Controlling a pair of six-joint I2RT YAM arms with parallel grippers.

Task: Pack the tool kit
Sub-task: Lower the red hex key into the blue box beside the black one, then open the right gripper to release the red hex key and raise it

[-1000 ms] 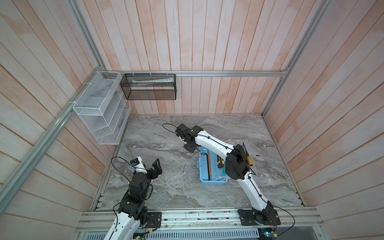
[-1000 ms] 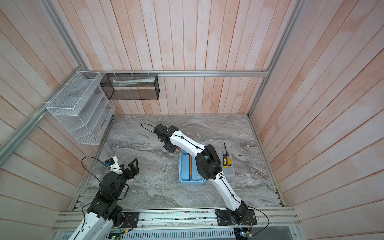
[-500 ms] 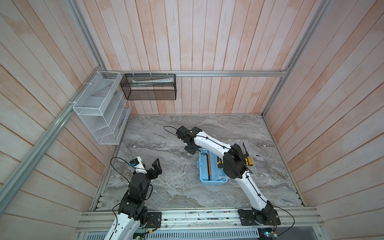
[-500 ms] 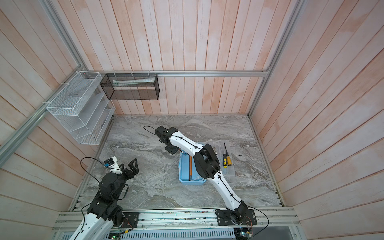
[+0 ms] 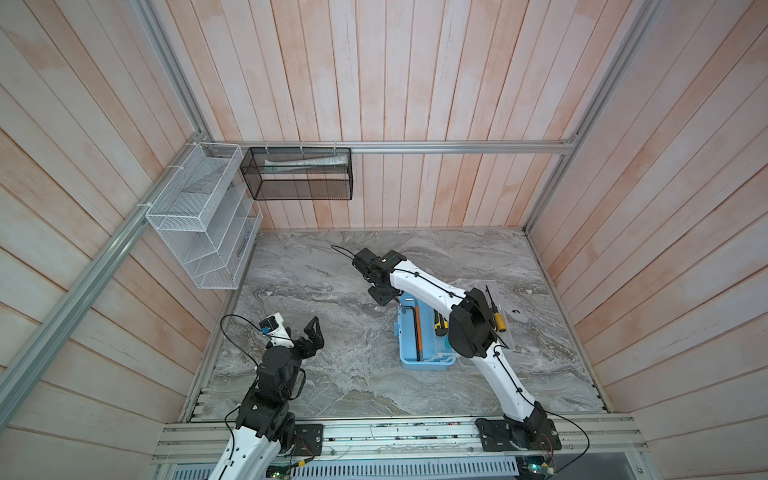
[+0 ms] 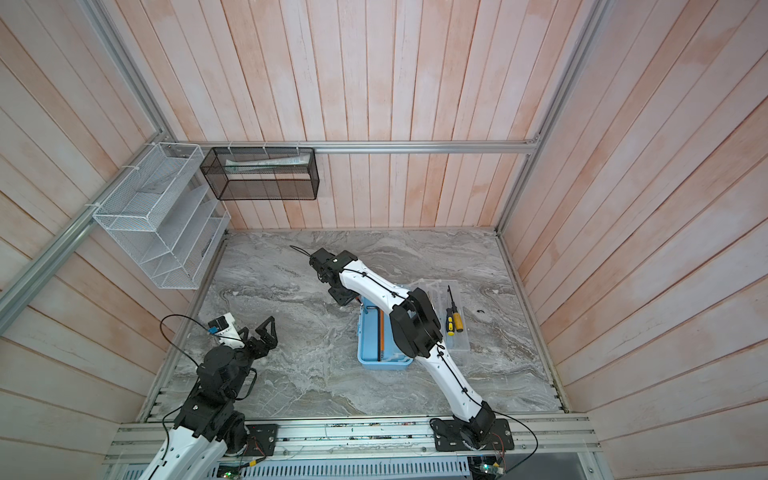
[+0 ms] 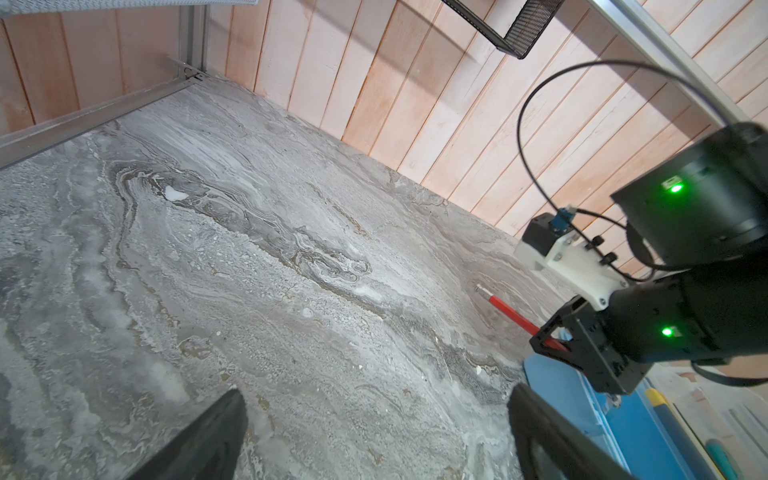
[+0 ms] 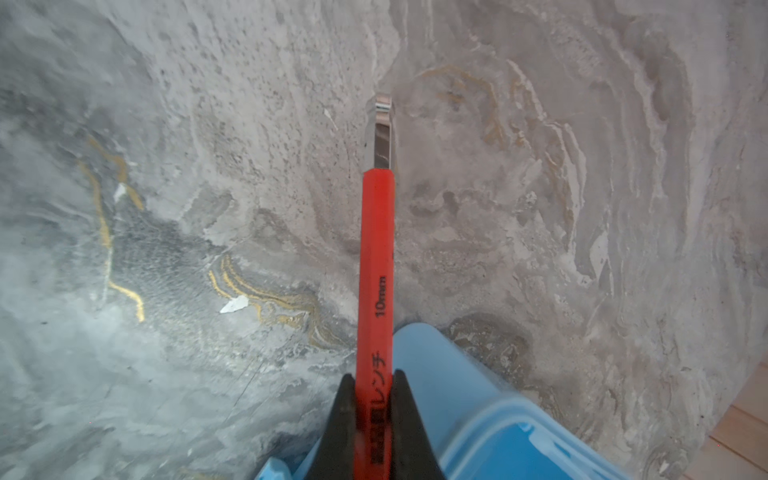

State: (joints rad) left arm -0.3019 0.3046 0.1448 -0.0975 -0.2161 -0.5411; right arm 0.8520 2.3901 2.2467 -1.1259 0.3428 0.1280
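Red-sleeved steel hex wrench [image 8: 376, 257] clamped in closed right gripper [image 8: 372, 378], jutting past far end of light blue rectangular plastic box [image 5: 422, 365]. Already inside: slim orange-shafted hex key [image 5: 418, 332], yellow-black utility knife [image 5: 439, 328]. Left to pack, probably: wrench, yellow-handled screwdrivers [image 6: 455, 322] on clear lid [image 6: 463, 347]; lid not yet shut. Left gripper [image 7: 376, 390] wide open, idle, well apart.

I work in a robot test cell: plank walls [image 5: 374, 62], aluminium framing [image 5: 457, 146] upper middle, marble-look tabletop [image 5: 340, 382], my arms [image 5: 498, 378] bolted to a rail [image 5: 395, 442] at the bottom
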